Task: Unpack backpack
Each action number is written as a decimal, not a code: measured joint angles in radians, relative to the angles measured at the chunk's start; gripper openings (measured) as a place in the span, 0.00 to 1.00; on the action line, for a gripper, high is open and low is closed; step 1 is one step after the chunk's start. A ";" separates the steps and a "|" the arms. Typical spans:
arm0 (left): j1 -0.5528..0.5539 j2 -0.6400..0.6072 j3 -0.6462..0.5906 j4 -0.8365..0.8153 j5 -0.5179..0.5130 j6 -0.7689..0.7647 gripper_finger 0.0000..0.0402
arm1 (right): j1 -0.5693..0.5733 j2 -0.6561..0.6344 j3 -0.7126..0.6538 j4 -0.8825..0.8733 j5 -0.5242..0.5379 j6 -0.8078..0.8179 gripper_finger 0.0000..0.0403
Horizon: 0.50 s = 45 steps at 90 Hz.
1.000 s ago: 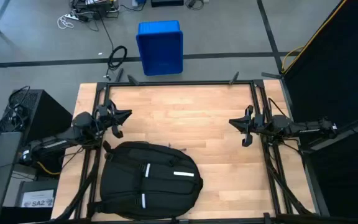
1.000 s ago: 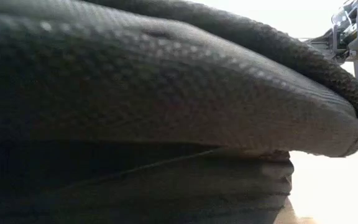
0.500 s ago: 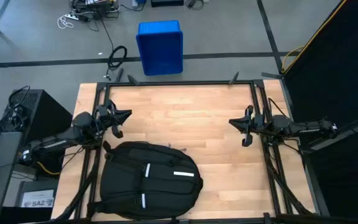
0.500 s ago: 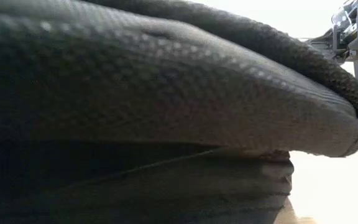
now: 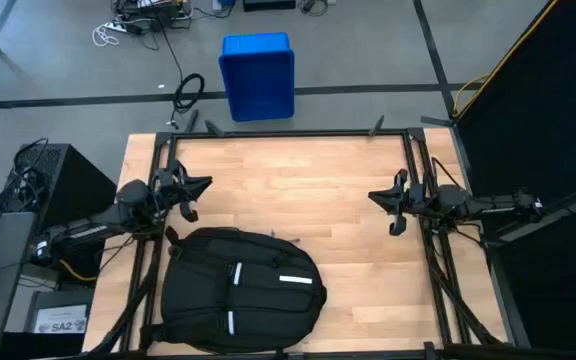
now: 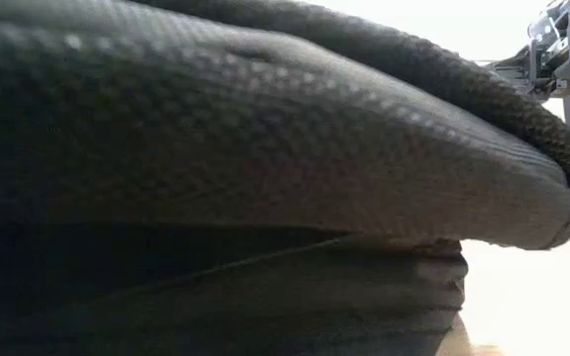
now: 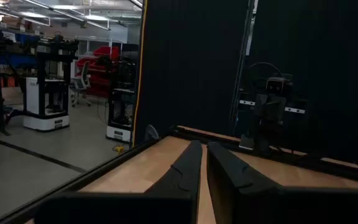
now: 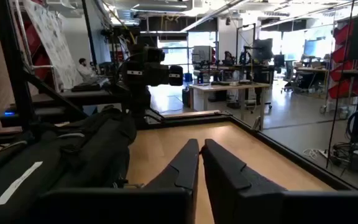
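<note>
Black fabric backpack (image 5: 240, 288) lies flat at 7 o'clock on the wooden tabletop (image 5: 318, 190), white stripes up. Left gripper (image 5: 190, 197) at 10 o'clock, just beyond the pack's top, fingers pressed together, empty. Right gripper (image 5: 392, 210) at 3 o'clock, well apart, likewise closed, holding nothing.

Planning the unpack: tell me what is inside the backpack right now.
Nothing inside can be seen. The backpack lies flat on the table, appearing closed, its black fabric covering any contents. Both grippers, left and right, hover apart from it.
</note>
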State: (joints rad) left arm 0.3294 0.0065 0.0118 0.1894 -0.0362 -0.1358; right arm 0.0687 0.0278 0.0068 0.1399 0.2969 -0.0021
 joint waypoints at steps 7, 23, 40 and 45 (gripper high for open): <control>0.000 0.000 0.000 0.000 0.000 0.000 0.00 | 0.000 0.000 0.000 0.000 0.000 0.000 0.02; 0.000 0.000 0.000 0.000 0.000 0.000 0.00 | 0.000 0.000 0.000 0.000 0.000 0.000 0.02; 0.000 0.000 0.000 0.000 0.000 0.000 0.00 | 0.000 0.000 0.000 0.000 0.000 0.000 0.00; 0.000 0.000 0.000 0.000 0.000 0.000 0.00 | 0.000 0.000 0.000 0.000 0.000 0.000 0.00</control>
State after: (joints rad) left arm 0.3292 0.0067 0.0120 0.1894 -0.0364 -0.1358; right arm 0.0685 0.0277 0.0068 0.1399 0.2970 -0.0021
